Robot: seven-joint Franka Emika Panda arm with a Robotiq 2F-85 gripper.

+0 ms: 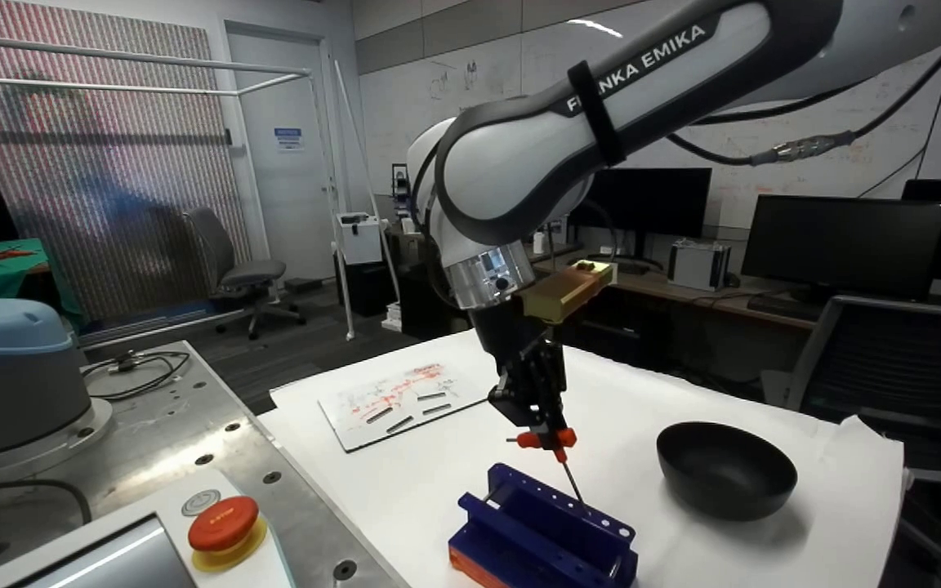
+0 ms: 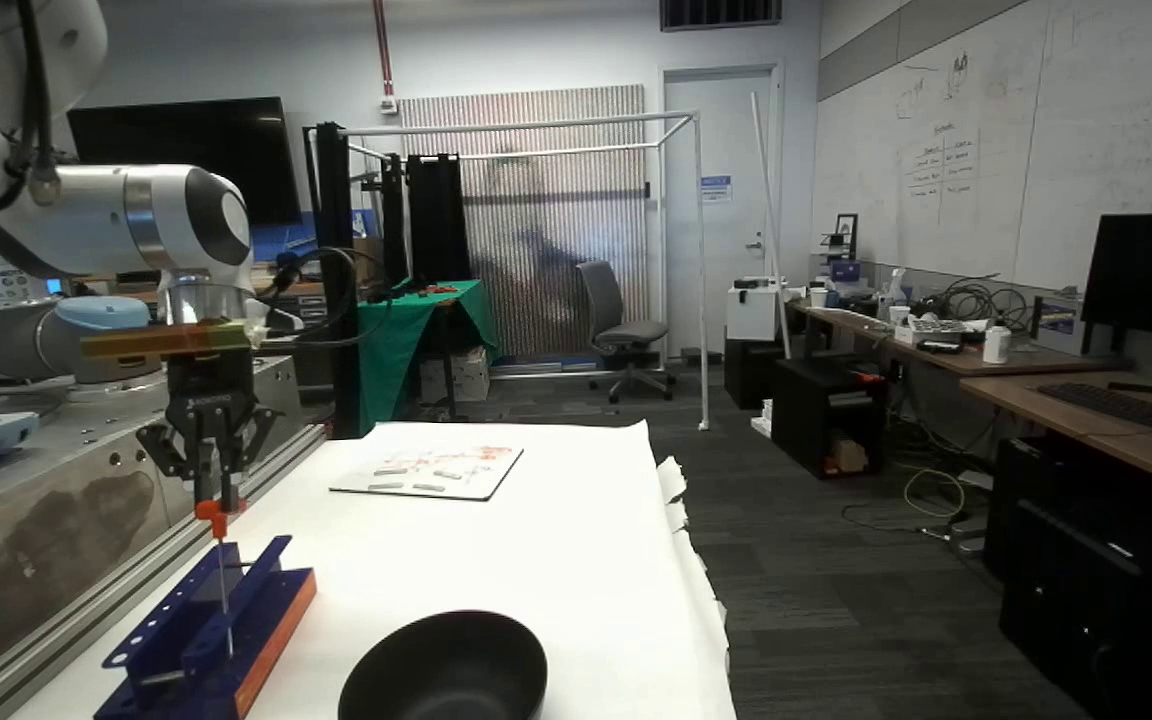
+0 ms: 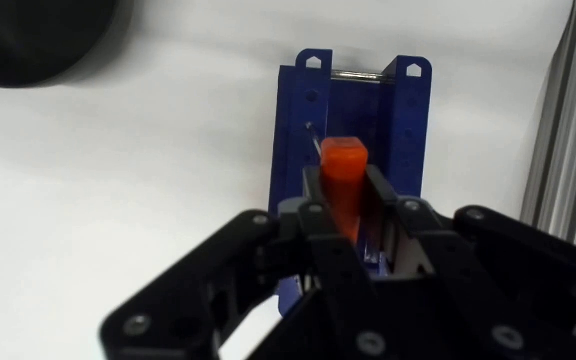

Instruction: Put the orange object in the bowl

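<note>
Red emergency-stop button (image 1: 224, 524), foremost; orange T-handle driver (image 1: 561, 455), gripped

Pincer (image 3: 346, 181), one: clamped on the driver's handle. Driver: held over the blue rack (image 1: 524, 535), shaft slanting to its holed flange; tip in or above a hole, I cannot tell. Black bowl (image 1: 728, 475), one: beside the rack, apart. Step in hand, I judge: pick-up. Next, I should lift along the shaft, then carry across to the bowl.
</note>
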